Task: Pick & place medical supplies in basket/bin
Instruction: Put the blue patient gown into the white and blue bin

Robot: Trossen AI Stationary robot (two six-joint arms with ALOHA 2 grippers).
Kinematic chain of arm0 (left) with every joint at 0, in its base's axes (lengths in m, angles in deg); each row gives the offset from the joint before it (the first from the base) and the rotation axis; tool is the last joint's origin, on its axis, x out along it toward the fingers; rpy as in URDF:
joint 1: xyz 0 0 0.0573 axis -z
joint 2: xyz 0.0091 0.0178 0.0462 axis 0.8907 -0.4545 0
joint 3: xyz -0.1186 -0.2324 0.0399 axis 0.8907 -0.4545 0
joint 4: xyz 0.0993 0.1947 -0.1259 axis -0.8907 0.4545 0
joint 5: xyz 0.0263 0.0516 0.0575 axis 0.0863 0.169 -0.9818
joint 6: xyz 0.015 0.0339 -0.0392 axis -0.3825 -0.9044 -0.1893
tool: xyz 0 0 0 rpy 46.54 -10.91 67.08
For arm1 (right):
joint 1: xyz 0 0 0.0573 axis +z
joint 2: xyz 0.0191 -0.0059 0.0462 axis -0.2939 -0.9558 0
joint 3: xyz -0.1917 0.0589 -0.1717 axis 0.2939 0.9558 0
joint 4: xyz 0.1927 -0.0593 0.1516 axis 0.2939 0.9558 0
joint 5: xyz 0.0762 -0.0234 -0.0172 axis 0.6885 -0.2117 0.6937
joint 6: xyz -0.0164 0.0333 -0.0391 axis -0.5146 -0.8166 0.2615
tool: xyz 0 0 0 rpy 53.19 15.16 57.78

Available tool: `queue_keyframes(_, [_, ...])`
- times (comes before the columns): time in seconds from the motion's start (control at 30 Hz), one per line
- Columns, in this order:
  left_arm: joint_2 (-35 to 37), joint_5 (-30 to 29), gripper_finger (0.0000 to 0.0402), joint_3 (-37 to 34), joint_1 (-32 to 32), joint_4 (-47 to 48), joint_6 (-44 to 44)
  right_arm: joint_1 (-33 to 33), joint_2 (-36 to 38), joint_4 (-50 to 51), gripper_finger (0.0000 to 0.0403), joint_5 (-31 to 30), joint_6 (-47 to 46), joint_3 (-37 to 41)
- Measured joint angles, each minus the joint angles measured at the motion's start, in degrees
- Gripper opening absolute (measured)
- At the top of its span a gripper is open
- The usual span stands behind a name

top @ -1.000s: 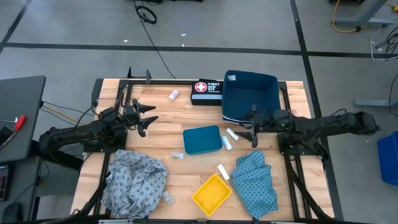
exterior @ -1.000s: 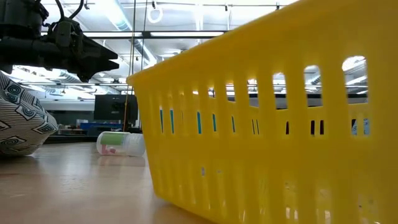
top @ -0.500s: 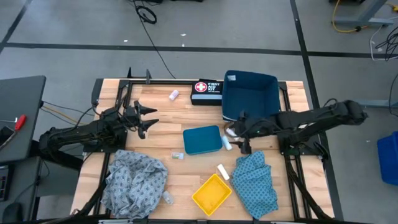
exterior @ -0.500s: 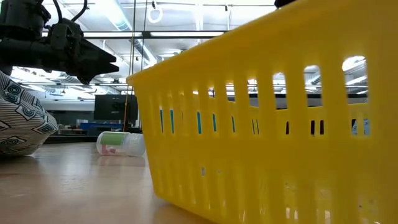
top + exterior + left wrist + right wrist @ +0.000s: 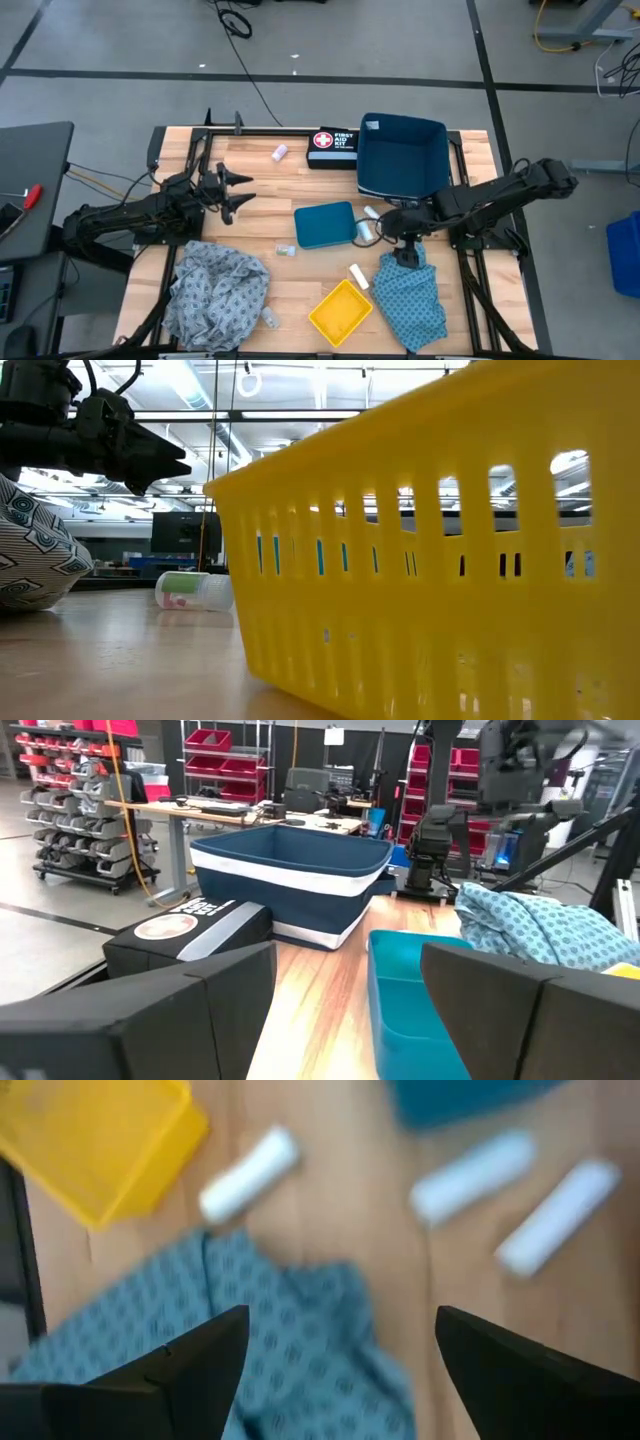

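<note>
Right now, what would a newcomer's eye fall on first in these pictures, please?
Probably the right gripper, open above the top edge of the blue-green cloth at the table's front right. Next, the yellow basket beside that cloth, and the large navy bin at the back.

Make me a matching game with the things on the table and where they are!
Things:
1. grey cloth
2. blue-green cloth
3. yellow basket
4. first aid kit

Places:
A. under the right tool
B. beside the dark blue bin
C. near table edge, between the two cloths
D. near corner on the left arm's side

Pairs: 1-D, 2-A, 3-C, 4-B
</note>
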Motion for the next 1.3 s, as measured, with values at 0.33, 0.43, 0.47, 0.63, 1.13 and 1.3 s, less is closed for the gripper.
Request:
queue_keyframes(0.33, [0.0, 0.1, 0.0253, 0.0, 0.0, 0.1, -0.9, 2.0, -6.5, 3.6, 0.0329, 6.7, -0.5, 0.0])
queue_keyframes(0.43, [0.0, 0.1, 0.0253, 0.0, 0.0, 0.2, -0.9, 2.0, -8.1, 3.2, 0.0329, 7.7, 0.8, 0.0])
queue_keyframes(0.47, [0.0, 0.1, 0.0253, 0.0, 0.0, 0.4, -0.9, 2.0, -8.7, 3.0, 0.0329, 7.8, 1.4, 0.0])
queue_keyframes(0.63, [-0.2, 0.1, 0.0253, 0.0, 0.0, 0.5, -1.1, 2.0, -11.3, 1.6, 0.0329, 8.3, 4.5, 0.0])
queue_keyframes(1.13, [-0.2, 0.1, 0.0253, 0.0, 0.0, 0.9, -1.1, 4.6, -22.2, -6.2, 0.0329, 12.4, 8.8, 0.0])
queue_keyframes(1.3, [-0.2, 0.0, 0.0253, 0.0, 0.0, 0.9, -1.1, 6.0, -25.6, -9.1, 0.0329, 13.3, 9.8, 0.0])
